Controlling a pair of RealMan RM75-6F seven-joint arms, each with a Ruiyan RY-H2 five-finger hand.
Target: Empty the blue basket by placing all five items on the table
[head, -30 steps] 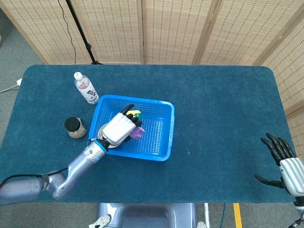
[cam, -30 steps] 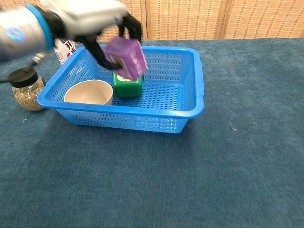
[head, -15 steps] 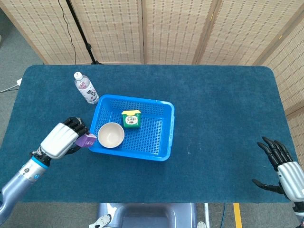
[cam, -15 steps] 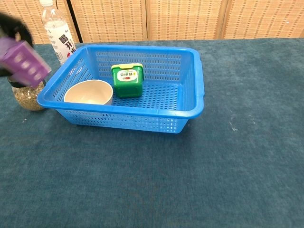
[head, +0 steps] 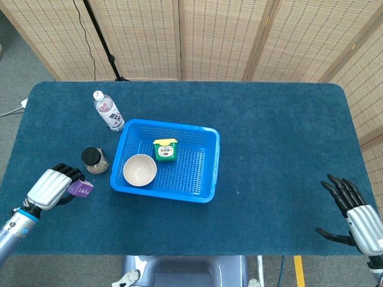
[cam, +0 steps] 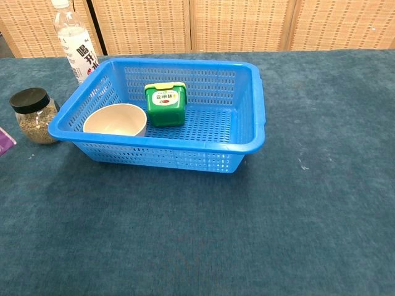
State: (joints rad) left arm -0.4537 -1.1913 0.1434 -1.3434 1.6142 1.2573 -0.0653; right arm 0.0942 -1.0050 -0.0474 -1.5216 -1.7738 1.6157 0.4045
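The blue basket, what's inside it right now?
Inside the blue basket sit a cream bowl and a green box, apart from each other. The bowl looks empty. What is under either one is covered.

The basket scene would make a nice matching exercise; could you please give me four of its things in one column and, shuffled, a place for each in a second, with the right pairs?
Things:
1. bowl
2. green box
3. purple box
4. water bottle

Places:
A. held by the left hand, outside the blue basket
B. on the table beyond the basket's far left corner
C. in the basket's near left corner
D. in the basket toward its far wall

Pairs: 1-C, 2-D, 3-A, 4-B
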